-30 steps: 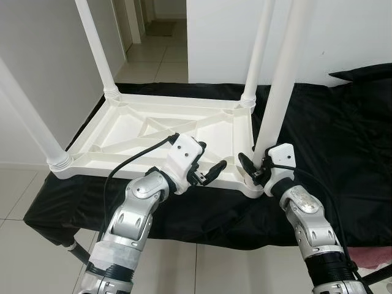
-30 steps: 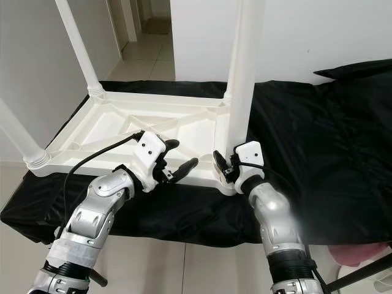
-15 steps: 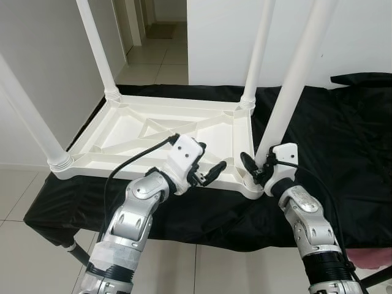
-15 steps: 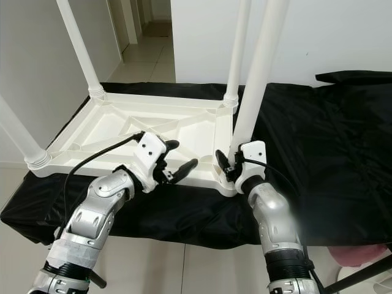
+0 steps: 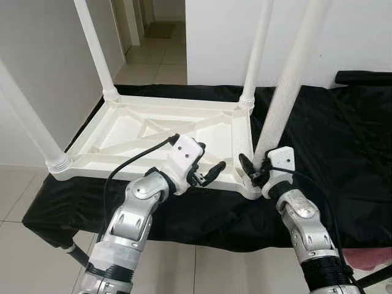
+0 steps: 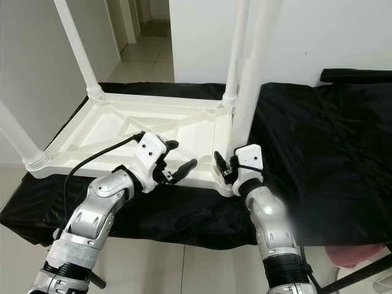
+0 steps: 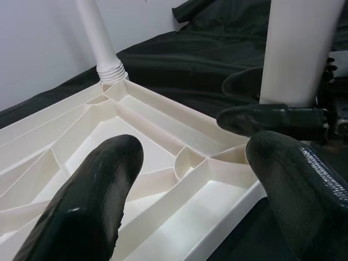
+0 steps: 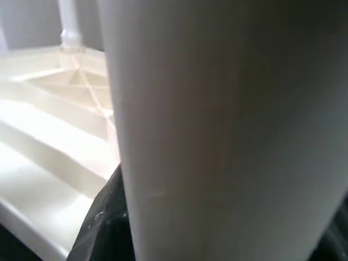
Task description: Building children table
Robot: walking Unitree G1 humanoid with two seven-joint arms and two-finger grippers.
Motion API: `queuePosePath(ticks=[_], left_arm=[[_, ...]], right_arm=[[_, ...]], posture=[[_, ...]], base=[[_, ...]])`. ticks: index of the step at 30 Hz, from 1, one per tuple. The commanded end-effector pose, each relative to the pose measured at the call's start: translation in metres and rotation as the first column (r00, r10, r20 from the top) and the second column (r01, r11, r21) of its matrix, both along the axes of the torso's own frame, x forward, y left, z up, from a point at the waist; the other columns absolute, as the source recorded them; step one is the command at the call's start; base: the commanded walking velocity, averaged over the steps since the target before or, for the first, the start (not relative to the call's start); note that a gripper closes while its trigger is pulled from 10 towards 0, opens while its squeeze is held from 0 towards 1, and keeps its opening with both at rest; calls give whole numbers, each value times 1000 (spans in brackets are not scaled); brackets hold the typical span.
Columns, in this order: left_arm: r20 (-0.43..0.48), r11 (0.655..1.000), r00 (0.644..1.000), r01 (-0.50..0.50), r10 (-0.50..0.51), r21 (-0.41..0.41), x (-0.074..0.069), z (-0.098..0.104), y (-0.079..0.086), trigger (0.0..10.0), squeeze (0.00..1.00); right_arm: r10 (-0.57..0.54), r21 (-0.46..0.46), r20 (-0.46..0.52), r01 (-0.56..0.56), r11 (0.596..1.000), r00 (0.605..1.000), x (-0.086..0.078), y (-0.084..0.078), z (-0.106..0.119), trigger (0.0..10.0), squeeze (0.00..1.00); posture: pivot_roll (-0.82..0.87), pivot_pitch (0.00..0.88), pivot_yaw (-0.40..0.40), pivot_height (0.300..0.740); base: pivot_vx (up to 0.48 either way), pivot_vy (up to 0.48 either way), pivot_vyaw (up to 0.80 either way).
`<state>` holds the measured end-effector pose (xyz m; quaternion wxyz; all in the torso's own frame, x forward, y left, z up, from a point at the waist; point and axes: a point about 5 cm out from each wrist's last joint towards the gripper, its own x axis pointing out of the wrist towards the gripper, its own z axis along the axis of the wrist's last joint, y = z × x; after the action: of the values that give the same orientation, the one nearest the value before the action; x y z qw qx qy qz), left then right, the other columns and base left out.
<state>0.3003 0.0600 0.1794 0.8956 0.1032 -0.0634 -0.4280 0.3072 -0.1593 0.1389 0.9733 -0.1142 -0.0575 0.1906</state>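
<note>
- Left eye view: we have the white plastic children's tabletop lying upside down on a surface draped in black cloth, its near edge set back a little from the drop-off to the tiled floor.
- Three white plastic legs already stand in their corner sockets: far-left leg, far-right leg and near-left leg.
- Our right tool is clenched around the base of the fourth white plastic leg, which stands at the near-right corner socket and leans slightly off upright.
- Our left tool hovers released, fingers spread, just above the tabletop's near rim and close beside the right tool.
- We judge the step in hand to be seating this last leg; the next move calls for squaring it to the socket, then pressing or twisting it home, perhaps with the left tool steadying the rim.
- Room is tight at that corner: both tools crowd it and the cloth edge lies a short way off, while the black cloth to the right stays open.
</note>
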Motion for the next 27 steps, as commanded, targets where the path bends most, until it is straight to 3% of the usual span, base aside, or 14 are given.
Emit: queuePosePath(ticks=[1,8,10,16,19,27], left_arm=[[15,994,994,-109,109,-13,6,2,5,10000,0],[23,993,993,-117,117,-14,6,4,7,10000,0],[31,992,992,-126,126,-16,8,5,7,10000,0],[33,992,991,-129,129,-17,8,6,8,10000,0],[39,991,990,-133,133,-10,9,6,9,10000,0],[39,990,990,-138,139,-6,8,6,10,10000,0]], right_arm=[[32,-41,-102,-37,998,994,-7,4,-25,10000,0],[45,-26,-110,-48,999,993,-10,5,-28,10000,0],[12,30,-140,-8,1000,990,-7,1,-31,10000,0],[-15,77,-151,26,997,988,-5,-2,-31,10000,0],[-2,128,-54,9,992,999,-9,5,-22,10000,0],[-15,163,31,9,987,999,-18,9,-16,10000,0]], posture=[[-30,0,65,740],[-30,0,65,740],[-28,0,67,740],[-27,0,63,740],[-20,0,60,740],[-15,0,63,740]], base=[[0,0,0],[0,0,0],[0,0,0],[0,0,0],[0,0,0],[0,0,0]])
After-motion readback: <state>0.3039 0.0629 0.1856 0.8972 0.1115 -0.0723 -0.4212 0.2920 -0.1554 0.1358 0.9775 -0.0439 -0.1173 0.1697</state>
